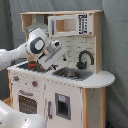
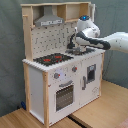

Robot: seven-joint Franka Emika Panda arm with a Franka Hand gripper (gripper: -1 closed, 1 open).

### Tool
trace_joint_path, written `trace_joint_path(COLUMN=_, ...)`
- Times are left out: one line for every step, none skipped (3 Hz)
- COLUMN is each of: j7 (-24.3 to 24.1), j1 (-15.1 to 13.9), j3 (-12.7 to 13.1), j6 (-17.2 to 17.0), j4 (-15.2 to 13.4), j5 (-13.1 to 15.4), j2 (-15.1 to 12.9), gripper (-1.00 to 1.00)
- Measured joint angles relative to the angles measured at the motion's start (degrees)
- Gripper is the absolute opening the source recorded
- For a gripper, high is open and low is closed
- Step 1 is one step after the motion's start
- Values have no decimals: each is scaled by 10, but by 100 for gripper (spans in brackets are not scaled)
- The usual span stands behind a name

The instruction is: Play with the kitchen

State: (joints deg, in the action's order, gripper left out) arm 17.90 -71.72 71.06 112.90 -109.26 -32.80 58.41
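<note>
First exterior view: gripper [image 1: 54, 64] low over worktop between hob [image 1: 31, 65] and sink [image 1: 71, 73]; finger state cannot tell. Arm hides hob's right rear part. Tap [image 1: 84, 58] just beyond. Kitchen [image 2: 60, 85] on wooden floor [image 2: 107, 107], grey curtain [image 2: 10, 50] behind.

First exterior view: faces the kitchen [image 1: 60, 75] from its sink-side front, close.
Second exterior view: hob-side front, farther back.
Shared: the kitchen's front and counter [image 2: 75, 56].
</note>
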Motion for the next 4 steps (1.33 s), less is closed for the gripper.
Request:
trace_joint_path(j7=-4, j1=-35, j3=24, j6=-23, j4=-1, j5=-10, j2=-29, gripper=100)
trace_joint_path(j7=-9, j1=-65, j3=57, j6=-24, j4=4, j5=-47, j2=-35, gripper=100)
trace_joint_path(j7=-9, j1=-100, j3=76, j6=-47, j4=20, j5=-82, j2=-39, gripper=100)
trace_joint_path(j7=-6, j1=-126, j3=109, j6=-71, j4=49, j5=-89, j2=-61, gripper=100)
